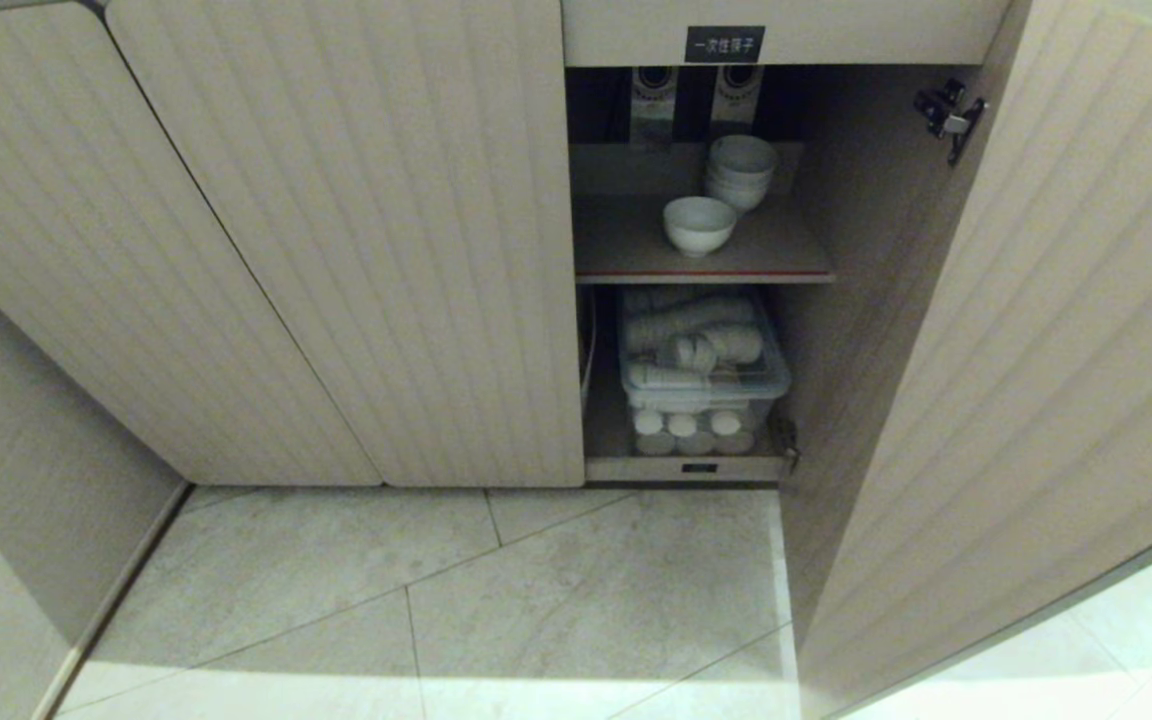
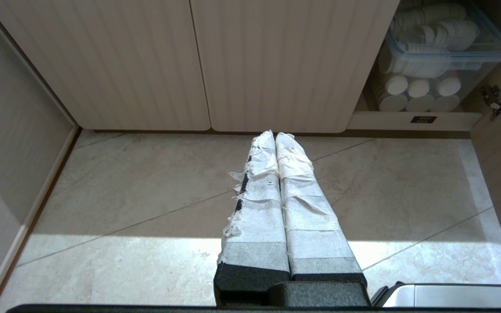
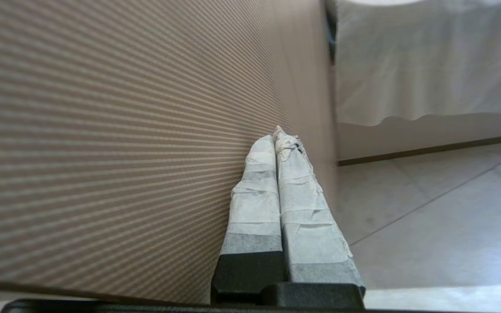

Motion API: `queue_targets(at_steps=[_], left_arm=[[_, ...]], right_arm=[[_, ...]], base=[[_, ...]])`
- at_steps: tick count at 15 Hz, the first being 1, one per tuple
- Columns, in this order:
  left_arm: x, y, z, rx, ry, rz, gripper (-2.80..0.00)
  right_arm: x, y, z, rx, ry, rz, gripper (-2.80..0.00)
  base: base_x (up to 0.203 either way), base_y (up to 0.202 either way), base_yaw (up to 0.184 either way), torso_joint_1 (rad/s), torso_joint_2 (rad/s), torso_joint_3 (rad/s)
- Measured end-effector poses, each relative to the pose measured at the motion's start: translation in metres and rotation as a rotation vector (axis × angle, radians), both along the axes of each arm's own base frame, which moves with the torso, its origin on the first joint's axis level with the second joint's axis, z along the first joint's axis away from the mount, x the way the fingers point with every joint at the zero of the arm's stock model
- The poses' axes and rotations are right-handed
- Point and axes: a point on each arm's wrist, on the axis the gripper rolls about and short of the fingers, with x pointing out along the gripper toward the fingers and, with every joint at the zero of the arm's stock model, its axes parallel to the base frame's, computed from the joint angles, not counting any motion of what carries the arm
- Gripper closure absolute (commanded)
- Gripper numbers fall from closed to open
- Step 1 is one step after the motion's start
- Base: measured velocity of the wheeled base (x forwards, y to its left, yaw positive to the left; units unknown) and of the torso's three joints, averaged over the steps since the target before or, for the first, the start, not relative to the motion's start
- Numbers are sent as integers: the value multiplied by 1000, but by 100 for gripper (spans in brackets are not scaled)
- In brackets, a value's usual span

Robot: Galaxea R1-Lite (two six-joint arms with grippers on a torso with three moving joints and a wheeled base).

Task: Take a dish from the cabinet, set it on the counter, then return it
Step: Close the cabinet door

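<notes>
A: How does the cabinet (image 1: 356, 250) stand?
B: Its right door (image 1: 1036, 380) is swung wide; the two left doors are closed. A black label (image 1: 724, 44) sits above the opening.
A: Inside?
B: On the lower shelf, a clear bin (image 1: 701, 365) of stacked white cups. On the upper shelf (image 1: 626, 245), the dish (image 1: 699, 224) sits near the front edge, upright, with a stack of bowls (image 1: 741, 170) just behind it.
A: The hands?
B: The right hand (image 3: 276, 139) is clenched, empty, close against the door's ribbed face. The left hand (image 2: 275, 137) is clenched too, empty, over the floor (image 2: 146, 204) before the closed doors.
</notes>
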Motion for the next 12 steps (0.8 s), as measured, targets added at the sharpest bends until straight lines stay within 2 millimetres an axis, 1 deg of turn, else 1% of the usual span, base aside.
queue_targets(at_steps=[6,9,12], left_arm=[[0,0,0,0,0,0,0],[0,0,0,0,0,0,0],[0,0,0,0,0,0,0]], right_arm=[[-1,6,-2,52,13,49,0],[-3,14,-2,82,15,121,0],[1,20,-1,127,31,155,0]], base=[[0,0,0,0,0,0],[0,0,0,0,0,0],[0,0,0,0,0,0]])
